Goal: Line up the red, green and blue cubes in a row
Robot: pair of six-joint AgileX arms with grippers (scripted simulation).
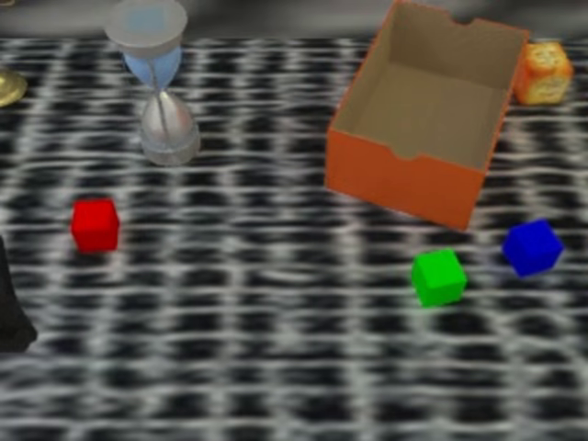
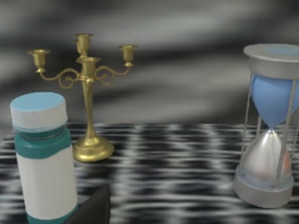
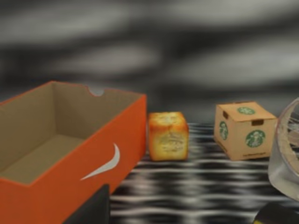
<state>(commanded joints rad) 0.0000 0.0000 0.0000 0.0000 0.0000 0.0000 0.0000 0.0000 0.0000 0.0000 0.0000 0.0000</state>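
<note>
In the top view the red cube (image 1: 95, 225) sits alone on the left of the black-and-white patterned table. The green cube (image 1: 438, 277) and the blue cube (image 1: 532, 247) lie close together at the right, just in front of the orange box. None of the cubes shows in either wrist view. My left arm (image 1: 11, 317) is a dark shape at the left edge, well short of the red cube. One dark finger (image 2: 92, 207) of it stands far off centre, with nothing held. My right arm is outside the top view; its finger (image 3: 92, 207) is likewise off to one side, open.
An open orange cardboard box (image 1: 404, 175) stands at the back right, with an orange-yellow block (image 1: 544, 72) to the right of it. A blue hourglass (image 1: 161, 87) stands back left. A brass candlestick (image 2: 88, 93) and a white bottle (image 2: 44, 158) also stand there, and a small logo carton (image 3: 243, 129) stands at the back right.
</note>
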